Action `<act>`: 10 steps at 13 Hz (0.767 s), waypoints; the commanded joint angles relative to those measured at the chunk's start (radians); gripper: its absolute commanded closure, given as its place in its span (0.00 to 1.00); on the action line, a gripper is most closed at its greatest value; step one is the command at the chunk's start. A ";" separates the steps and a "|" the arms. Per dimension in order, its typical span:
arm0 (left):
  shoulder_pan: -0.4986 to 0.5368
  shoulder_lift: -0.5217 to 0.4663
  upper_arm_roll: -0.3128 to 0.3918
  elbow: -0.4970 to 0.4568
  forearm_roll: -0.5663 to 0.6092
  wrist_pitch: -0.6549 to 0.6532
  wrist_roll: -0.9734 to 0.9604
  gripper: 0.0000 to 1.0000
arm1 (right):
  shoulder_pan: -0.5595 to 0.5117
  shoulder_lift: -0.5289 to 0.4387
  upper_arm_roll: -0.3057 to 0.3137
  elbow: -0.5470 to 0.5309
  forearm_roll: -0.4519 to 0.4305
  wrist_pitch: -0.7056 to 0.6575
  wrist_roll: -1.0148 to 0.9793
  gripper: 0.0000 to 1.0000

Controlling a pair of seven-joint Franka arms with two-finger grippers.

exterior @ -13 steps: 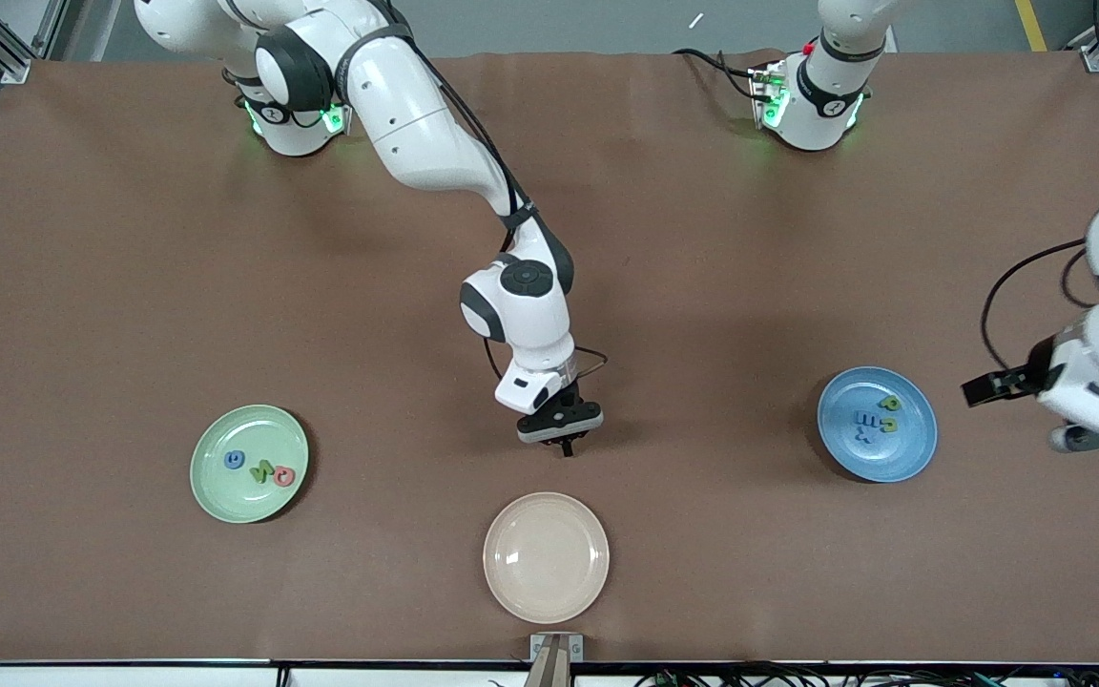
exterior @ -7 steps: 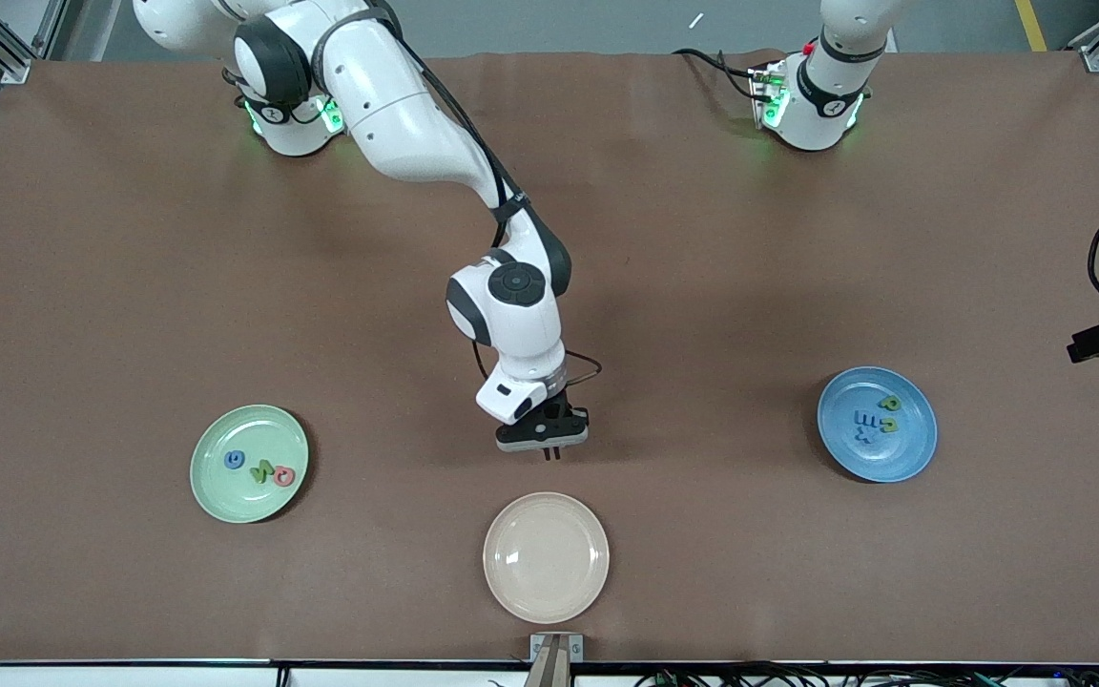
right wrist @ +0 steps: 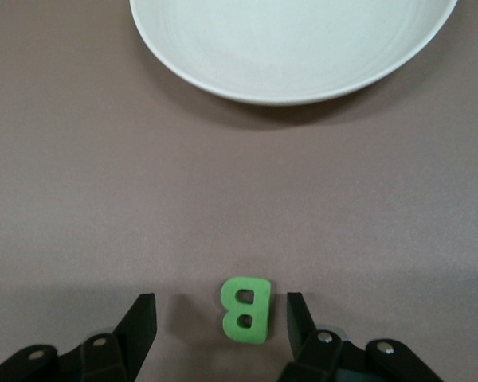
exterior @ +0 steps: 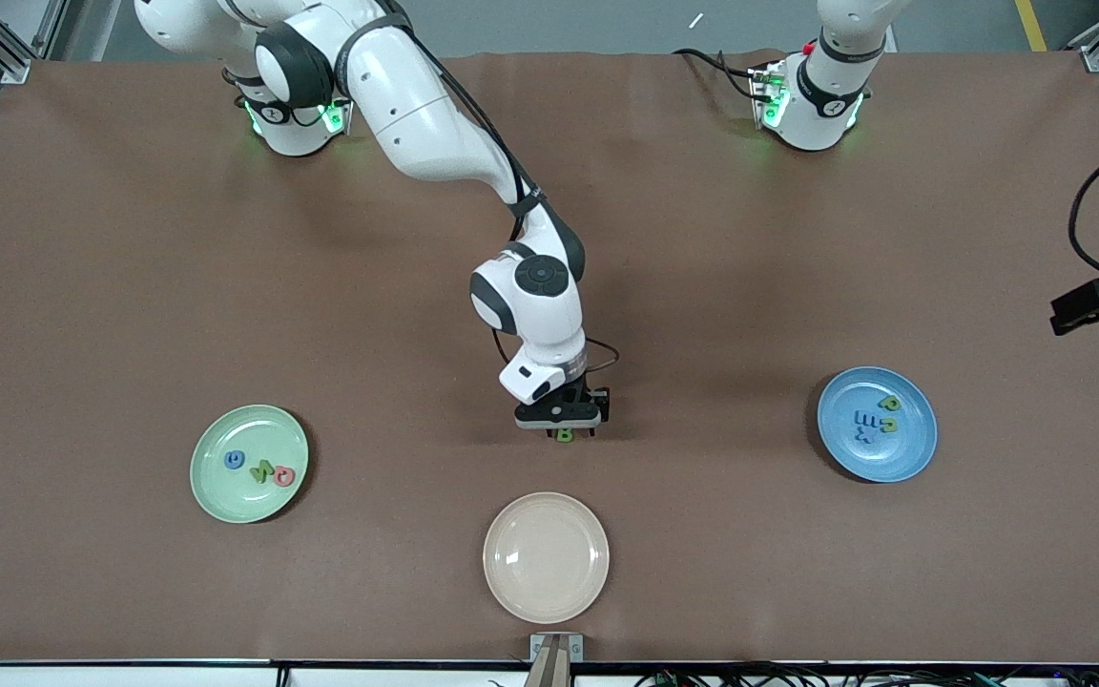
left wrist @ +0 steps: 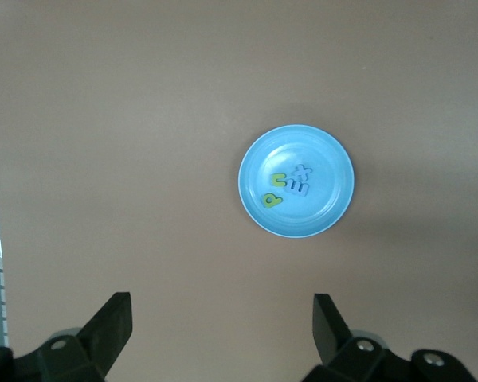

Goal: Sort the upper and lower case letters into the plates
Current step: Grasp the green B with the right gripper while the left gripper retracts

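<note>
On the brown cloth-covered table (exterior: 130, 286) the three plates sit in a row near the front camera: pale mint green round plate (exterior: 249, 464) at the right arm's end with three letters in it, cream-beige round plate (exterior: 546, 557) in the middle and empty, medium blue round plate (exterior: 877, 424) at the left arm's end with four letters in it.

Left gripper (left wrist: 219, 330) hangs high over the table near the blue plate, fingers spread wide, holding nothing; that arm is still moving.

Right gripper (right wrist: 220, 318) is down at the cloth, jaws parted, straddling the small chunky green letter B (right wrist: 244, 309). B lies flat on the bare cloth, just farther from the front camera than the cream plate.

Looks like the grasp step. B sits off-centre, close to one finger (right wrist: 299, 317), so centre first, close slow, lift straight. Uppercase, so probably mint plate. Don't drop it in the cream one.
</note>
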 commanded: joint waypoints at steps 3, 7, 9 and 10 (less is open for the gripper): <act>-0.227 -0.140 0.351 -0.058 -0.211 -0.022 0.035 0.00 | 0.018 -0.016 -0.006 -0.057 -0.032 0.018 0.016 0.52; -0.385 -0.229 0.532 -0.160 -0.305 -0.025 0.016 0.00 | 0.001 -0.024 -0.012 -0.054 -0.048 0.005 -0.019 0.96; -0.434 -0.237 0.564 -0.172 -0.310 -0.040 0.012 0.00 | -0.050 -0.091 -0.010 -0.047 -0.037 -0.105 -0.062 0.99; -0.457 -0.249 0.582 -0.187 -0.310 -0.040 0.011 0.00 | -0.080 -0.117 -0.001 -0.040 -0.034 -0.197 -0.094 0.99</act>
